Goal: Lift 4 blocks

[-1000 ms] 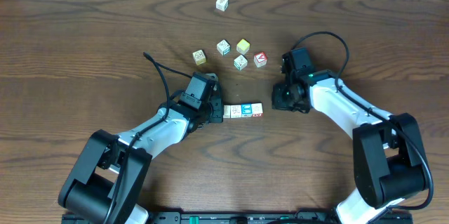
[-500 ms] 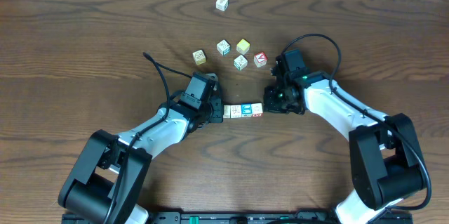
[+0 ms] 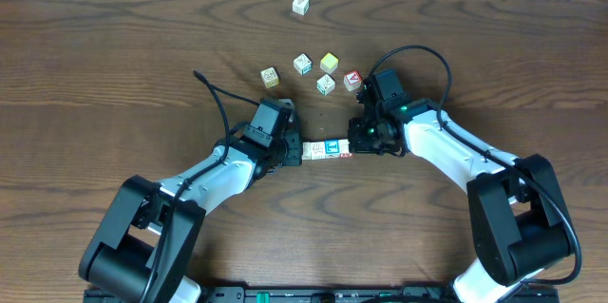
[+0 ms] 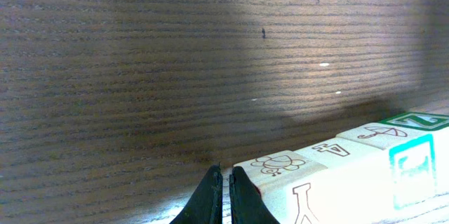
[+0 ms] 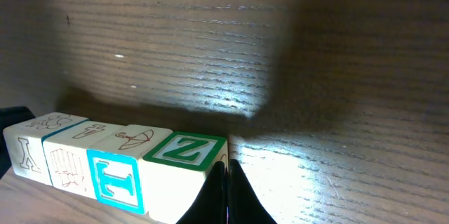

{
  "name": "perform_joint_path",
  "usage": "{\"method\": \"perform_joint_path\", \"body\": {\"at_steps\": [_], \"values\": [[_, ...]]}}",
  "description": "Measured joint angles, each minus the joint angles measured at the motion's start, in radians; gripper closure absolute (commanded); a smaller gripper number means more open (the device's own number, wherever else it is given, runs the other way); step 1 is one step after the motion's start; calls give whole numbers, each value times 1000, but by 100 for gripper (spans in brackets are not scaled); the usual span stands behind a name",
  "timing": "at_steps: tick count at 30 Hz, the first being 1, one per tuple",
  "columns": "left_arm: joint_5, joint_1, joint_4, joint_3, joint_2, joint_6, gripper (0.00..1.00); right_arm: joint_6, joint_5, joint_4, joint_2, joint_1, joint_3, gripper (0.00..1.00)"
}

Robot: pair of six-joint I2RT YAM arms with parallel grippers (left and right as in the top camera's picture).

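Note:
Four cream alphabet blocks [image 3: 328, 149] lie in a tight row on the wooden table, between my two arms. My left gripper [image 3: 300, 151] is shut, its tip against the row's left end. The left wrist view has that gripper [image 4: 226, 173] beside the end block, which carries a bee drawing [image 4: 280, 164]. My right gripper [image 3: 354, 144] is shut too and rests at the row's right end. In the right wrist view this gripper [image 5: 226, 166] touches the green "Z" block [image 5: 186, 150], next to a blue "T" face [image 5: 116, 175]. Neither gripper holds anything between its fingers.
Several loose cubes sit behind the row: a yellow-faced one [image 3: 329, 62], a red-faced one [image 3: 352, 80] just behind my right gripper, others [image 3: 271, 77] [image 3: 302, 63] [image 3: 326, 84], and one far back [image 3: 300, 4]. A black cable [image 3: 214, 94] loops off the left arm.
My right gripper has moved left across the table, from well clear of the row to its right end. The left arm has stayed put.

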Motion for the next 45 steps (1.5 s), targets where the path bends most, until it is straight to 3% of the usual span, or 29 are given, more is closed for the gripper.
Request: {"method": "perform_joint_path", "body": {"at_steps": [45], "values": [[-11, 1, 0, 0, 0, -11, 93, 0, 53, 0, 0, 37, 0, 99]]}}
